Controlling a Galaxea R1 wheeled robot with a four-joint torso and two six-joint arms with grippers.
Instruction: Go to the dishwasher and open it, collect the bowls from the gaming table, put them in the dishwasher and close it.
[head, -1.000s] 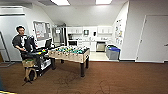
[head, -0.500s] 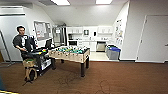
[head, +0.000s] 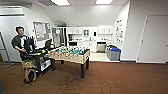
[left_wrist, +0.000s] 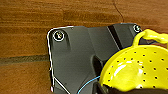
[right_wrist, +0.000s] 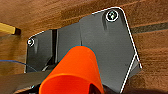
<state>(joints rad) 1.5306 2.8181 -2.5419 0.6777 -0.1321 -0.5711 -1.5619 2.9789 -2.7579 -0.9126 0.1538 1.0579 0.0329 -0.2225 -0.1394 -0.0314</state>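
In the left wrist view a pale yellow-green bowl (left_wrist: 135, 70) with small holes and a loop handle hangs over the brown floor, and my left gripper (left_wrist: 117, 89) is shut on its rim. My right gripper (right_wrist: 72, 88) is shut on the orange-red bowl (right_wrist: 75, 71), seen in the right wrist view above the same floor. Far ahead in the kitchen, a grey steel-fronted unit under the counter is the dishwasher (head: 101, 47); it is too small to tell whether it is open. The gaming table is in view ahead.
A table-football table (head: 71, 56) stands ahead to the left on brown carpet (head: 120, 77). Left of it a person (head: 20, 41) stands behind a dark cart (head: 37, 60) with a control rig. Blue-lidded bins (head: 113, 53) sit by the right wall at the kitchen entrance. A white door (head: 155, 37) is at right.
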